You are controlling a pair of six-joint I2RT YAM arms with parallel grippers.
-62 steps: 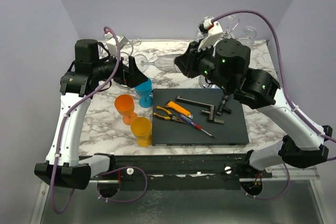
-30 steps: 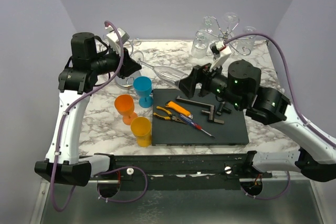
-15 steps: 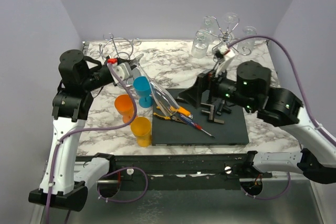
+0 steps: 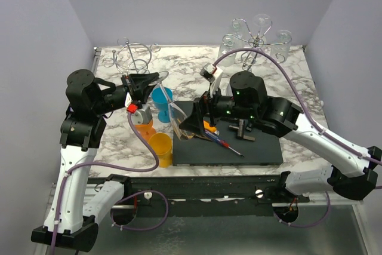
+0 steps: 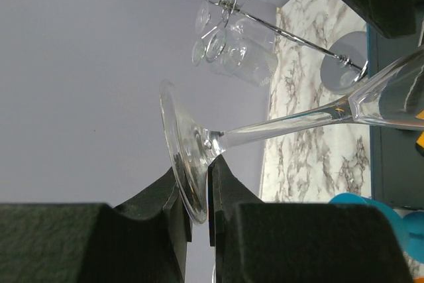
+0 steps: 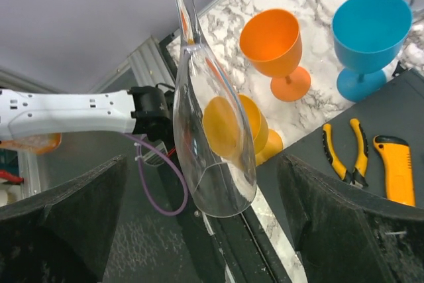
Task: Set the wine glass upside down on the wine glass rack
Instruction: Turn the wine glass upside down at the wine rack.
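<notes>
The left gripper [image 4: 149, 79] is clamped on the round foot of the wine glass [image 4: 177, 117], its two fingers [image 5: 173, 210] pinching the foot's rim edge-on. The glass hangs clear of the counter [image 4: 286, 73] at a slant. The foot is up by the left gripper and the long narrow bowl points down and away, toward the front left corner of the dark mat [image 4: 262, 147].

The right gripper [image 4: 196, 121] is at that same corner with its jaws spread wide. In the right wrist view the bowl sits in the gap between the two fingers [image 6: 63, 223], with space on either side and neither one touching it.

Just beside the bowl, on the marble to the left of the mat, stand three plastic goblets: blue [image 4: 162, 101] furthest back, orange [image 4: 142, 122] in the middle and yellow [image 4: 160, 147] nearest the front.

On the mat lie yellow-handled pliers [image 6: 344, 150], an orange utility knife [image 6: 391, 164], a screwdriver [image 4: 230, 146] and a black T-shaped tool [image 4: 239, 128].

The wine glass rack [image 4: 253, 39] stands at the back right of the counter, well apart from the held glass, with clear glasses [image 4: 227, 49] hanging on its arms. A second wire rack [image 4: 134, 52] stands at the back left, behind the left gripper.
</notes>
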